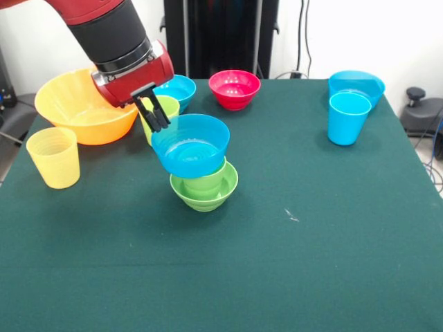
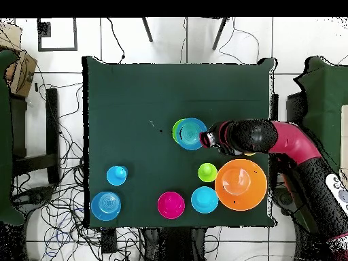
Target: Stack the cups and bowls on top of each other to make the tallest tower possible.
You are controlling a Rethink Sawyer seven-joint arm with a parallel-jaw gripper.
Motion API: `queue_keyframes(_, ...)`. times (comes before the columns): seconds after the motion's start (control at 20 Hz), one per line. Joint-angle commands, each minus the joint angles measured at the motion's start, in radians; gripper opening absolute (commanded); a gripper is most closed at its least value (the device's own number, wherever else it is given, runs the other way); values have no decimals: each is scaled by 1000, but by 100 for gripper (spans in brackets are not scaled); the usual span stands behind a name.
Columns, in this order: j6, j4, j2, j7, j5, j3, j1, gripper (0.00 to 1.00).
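Green cloth covers the table [image 1: 332, 249] I am working over.

- Gripper [image 1: 158, 117]: my arm's black fingers are clamped on the rim of a blue bowl [image 1: 192, 144], held tilted and touching the top of the tower.
- Tower [image 1: 205, 185]: small green bowl with a green cup nested inside, near the table's middle; overhead, the blue bowl covers most of it.
- Large yellow-orange bowl [image 1: 83, 107]: far corner, beside my arm.
- Pale yellow cup [image 1: 54, 157]: just in front of the orange bowl.
- Yellow-green cup [image 1: 160, 111]: behind the gripper, partly hidden.
- Second small blue bowl [image 1: 177, 90] and red bowl [image 1: 234, 88]: along the far edge.
- Sky blue cup [image 1: 348, 117]: just beside a wider blue bowl [image 1: 357, 85], opposite far corner.
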Motion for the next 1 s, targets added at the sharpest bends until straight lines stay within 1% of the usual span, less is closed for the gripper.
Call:
queue_keyframes(0.05,140,-36,-10,-209,-10,4,31,0)
queue_keyframes(0.2,198,-88,9,-246,2,8,29,0)
queue_keyframes(0.3,218,-111,18,-269,-1,11,24,0)
queue_keyframes(0.6,252,-152,41,-337,-25,29,-3,0)
queue_keyframes(0.9,242,-190,63,-395,-70,43,-16,0)
queue_keyframes(1.0,253,-213,73,-420,-83,45,-15,0)
